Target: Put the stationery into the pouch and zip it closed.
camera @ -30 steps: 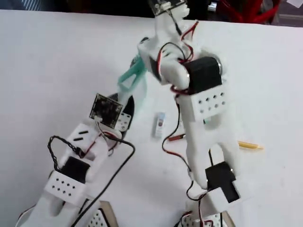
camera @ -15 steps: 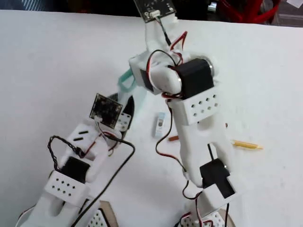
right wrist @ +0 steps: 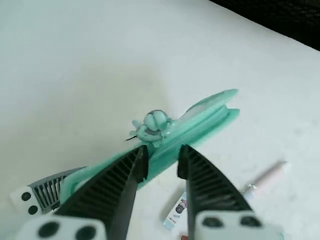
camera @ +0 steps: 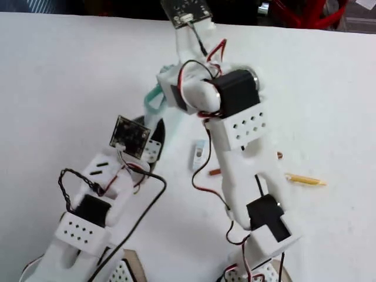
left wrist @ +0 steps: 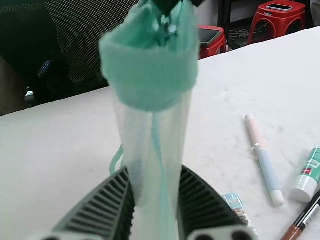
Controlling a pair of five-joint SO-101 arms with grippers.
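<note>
Pouch stands above the bench, clamped in the left pincer. The right pincer is at its zip end; whether it grips, I cannot tell. Opening step, I think: the pen lies outside. Next, the mouth needs widening.

Lab room: white table, red stools.

In the high view the right arm hides most of the pouch and part of the brown pen; the left wrist view's edge cuts the glue stick.
</note>
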